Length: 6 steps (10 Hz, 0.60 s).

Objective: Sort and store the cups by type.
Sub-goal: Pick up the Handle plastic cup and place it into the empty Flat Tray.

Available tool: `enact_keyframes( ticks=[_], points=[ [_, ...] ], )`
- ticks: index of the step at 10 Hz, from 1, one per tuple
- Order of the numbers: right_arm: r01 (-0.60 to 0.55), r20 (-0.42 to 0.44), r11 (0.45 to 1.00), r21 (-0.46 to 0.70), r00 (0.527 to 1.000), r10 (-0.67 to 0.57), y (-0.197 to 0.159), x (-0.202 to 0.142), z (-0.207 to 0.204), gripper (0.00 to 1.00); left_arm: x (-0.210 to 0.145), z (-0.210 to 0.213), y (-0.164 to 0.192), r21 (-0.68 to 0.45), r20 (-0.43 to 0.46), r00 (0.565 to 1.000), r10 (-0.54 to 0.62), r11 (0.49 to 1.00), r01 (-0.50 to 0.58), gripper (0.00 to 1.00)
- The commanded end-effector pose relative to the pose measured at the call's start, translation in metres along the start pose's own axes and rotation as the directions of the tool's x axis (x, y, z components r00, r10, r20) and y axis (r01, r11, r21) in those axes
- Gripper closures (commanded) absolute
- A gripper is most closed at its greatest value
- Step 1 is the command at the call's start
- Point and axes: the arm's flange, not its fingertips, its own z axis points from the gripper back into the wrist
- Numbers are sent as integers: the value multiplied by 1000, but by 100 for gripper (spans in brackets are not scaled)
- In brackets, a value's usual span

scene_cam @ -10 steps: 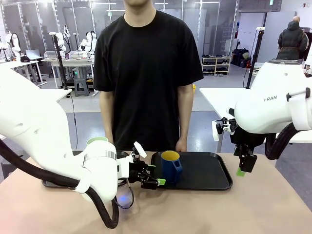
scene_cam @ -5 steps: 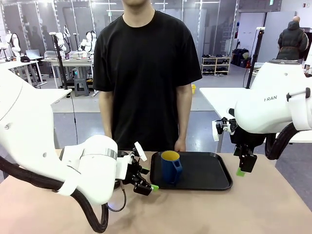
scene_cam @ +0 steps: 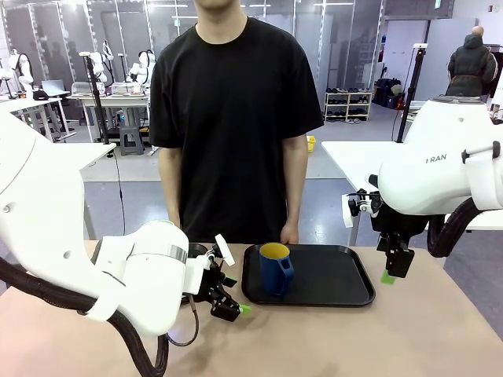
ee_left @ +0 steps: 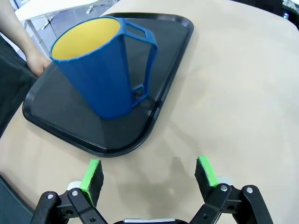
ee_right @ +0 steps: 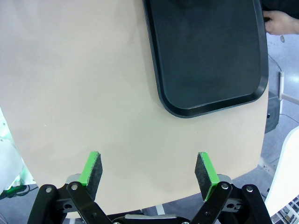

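A: Starting at the left, what does the left gripper [scene_cam: 232,302] look like?

B: Its jaws are spread wide with nothing between them. It sits low over the table [scene_cam: 354,338], just off the left edge of the black tray [scene_cam: 346,275]. In its own wrist view the green pads [ee_left: 93,172] stand apart over bare tabletop, with the tray's near corner just ahead of them.

A: And the cups?

B: The dark blue mug [scene_cam: 275,269] stands upright on the tray near its left edge, yellow inside, handle turned toward the tray's middle. Only a sliver of pale green rim shows above the left arm's wrist; that may be the tumbler, but it is too hidden to be sure.

A: The person?

B: The person [scene_cam: 236,118] stands at the table's far edge behind the tray, one hand [scene_cam: 291,234] resting at the tray's far rim.

A: And on the right?

B: The right gripper [scene_cam: 391,267] hangs above the table just past the tray's right edge, also released and empty. Its wrist view shows both pads [ee_right: 205,170] parted over bare table, the tray's corner beyond.
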Motion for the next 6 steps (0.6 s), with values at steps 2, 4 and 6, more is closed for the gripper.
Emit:
enact_keyframes(
  ticks=[2,4,6],
  points=[
    [10,1,1000,-9,1000,-10,0,0,0,0,3,0,1,3,6,1000,-3,1000,3,0],
    [10,1,1000,-9,1000,-10,0,0,0,0,3,0,1,3,6,1000,-3,1000,3,0],
    [10,1,1000,-9,1000,-10,0,0,0,0,3,0,1,3,6,1000,-3,1000,3,0]
  ],
)
